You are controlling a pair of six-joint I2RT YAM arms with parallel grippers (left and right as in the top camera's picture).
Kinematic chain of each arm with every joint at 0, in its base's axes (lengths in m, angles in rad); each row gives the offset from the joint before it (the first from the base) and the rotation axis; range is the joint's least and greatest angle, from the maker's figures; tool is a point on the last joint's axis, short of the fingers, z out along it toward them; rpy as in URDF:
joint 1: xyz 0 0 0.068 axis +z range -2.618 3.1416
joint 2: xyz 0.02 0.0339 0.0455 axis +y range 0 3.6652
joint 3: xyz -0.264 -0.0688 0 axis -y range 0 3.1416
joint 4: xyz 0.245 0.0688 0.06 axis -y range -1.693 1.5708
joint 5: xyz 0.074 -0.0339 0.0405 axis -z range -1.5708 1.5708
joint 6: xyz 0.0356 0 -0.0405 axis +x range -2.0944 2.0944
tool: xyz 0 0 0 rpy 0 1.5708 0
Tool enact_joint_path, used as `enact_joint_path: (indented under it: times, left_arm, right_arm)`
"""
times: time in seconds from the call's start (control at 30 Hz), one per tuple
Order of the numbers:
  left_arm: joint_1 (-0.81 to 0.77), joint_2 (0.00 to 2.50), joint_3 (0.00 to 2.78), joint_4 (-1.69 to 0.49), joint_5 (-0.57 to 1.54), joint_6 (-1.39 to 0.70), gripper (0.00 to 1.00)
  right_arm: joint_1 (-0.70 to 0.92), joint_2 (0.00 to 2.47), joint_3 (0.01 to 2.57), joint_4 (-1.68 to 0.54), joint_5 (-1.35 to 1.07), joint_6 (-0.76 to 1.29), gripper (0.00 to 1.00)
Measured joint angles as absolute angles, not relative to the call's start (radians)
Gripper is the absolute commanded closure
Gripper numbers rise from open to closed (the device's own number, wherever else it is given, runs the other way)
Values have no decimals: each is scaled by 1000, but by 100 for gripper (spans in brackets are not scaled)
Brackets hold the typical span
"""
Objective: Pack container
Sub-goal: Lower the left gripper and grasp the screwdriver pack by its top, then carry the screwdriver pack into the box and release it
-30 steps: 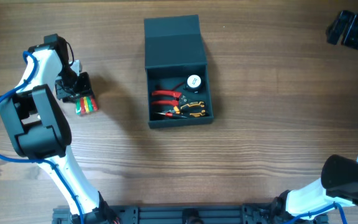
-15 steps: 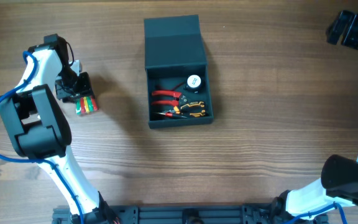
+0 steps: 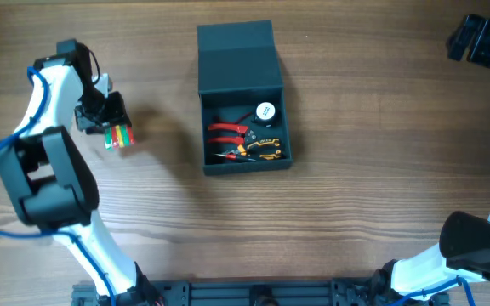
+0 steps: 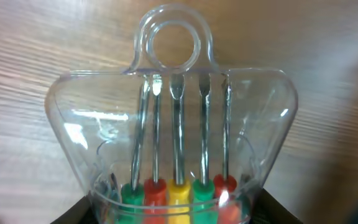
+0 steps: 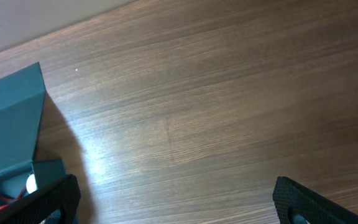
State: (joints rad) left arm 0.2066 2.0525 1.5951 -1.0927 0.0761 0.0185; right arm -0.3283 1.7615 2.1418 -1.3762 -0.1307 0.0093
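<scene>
Packing looks partly done from where I stand. The container (image 3: 247, 168) sits near the middle of the table (image 3: 364, 195), its flap lid (image 3: 237, 53) standing up on the far side, so the box is open from above.

Inside lie a pair of red-handled pliers (image 3: 228, 129), a second tool with yellow and black handles (image 3: 258, 150) just in front of them against the near wall, and a small white round thing (image 3: 264, 110) towards the far right corner. I cannot make out what the round thing is. The far left corner of the floor of the box looks bare, so there is room for more.

What is left, I judge, is the clear pack of screwdrivers (image 4: 178, 143), then the lid. The pack is well apart from the box, out to its left. The left gripper (image 4: 176, 214) has it clamped at the handle end, with the green, red and yellow handles between its jaws and the hanging loop pointing away. Whether the pack is clear of the wood I cannot tell.

The right gripper (image 5: 182, 202) hangs at the far right corner, jaws spread wide with nothing between them, well away from the box. No other loose item shows on the table, so this pack may be the last one to go in.
</scene>
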Motion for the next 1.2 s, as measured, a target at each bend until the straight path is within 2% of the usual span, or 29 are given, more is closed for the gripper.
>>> enact_joint_path:
  times: [0.3,0.43,0.6,0.73,0.77,0.8,0.97,1.2]
  left_arm:
    - [0,1811,1711,-1094,73,41,96]
    - [-159,1764,1775,-1087,68,197,96]
    - [-378,1760,1787,-1053,50,507,96]
    - [-485,1780,1787,-1032,46,680,96]
    - [-506,1793,1787,-1031,46,741,95]
    - [-533,1822,1787,-1032,46,762,89]
    - [-542,1932,1787,-1064,60,811,87]
    - [-542,2096,1787,-1116,71,826,79]
  right_arm:
    - [-328,1761,2142,-1376,-131,9,0]
    - [-328,1761,2142,-1376,-131,9,0]
    - [-328,1761,2142,-1376,-131,6,0]
    - [-328,1761,2142,-1376,-131,6,0]
    - [-328,1761,2142,-1377,-131,6,0]
    - [-328,1761,2142,-1376,-131,6,0]
    - [-328,1761,2142,-1377,-131,6,0]
    - [-328,1761,2142,-1377,-131,6,0]
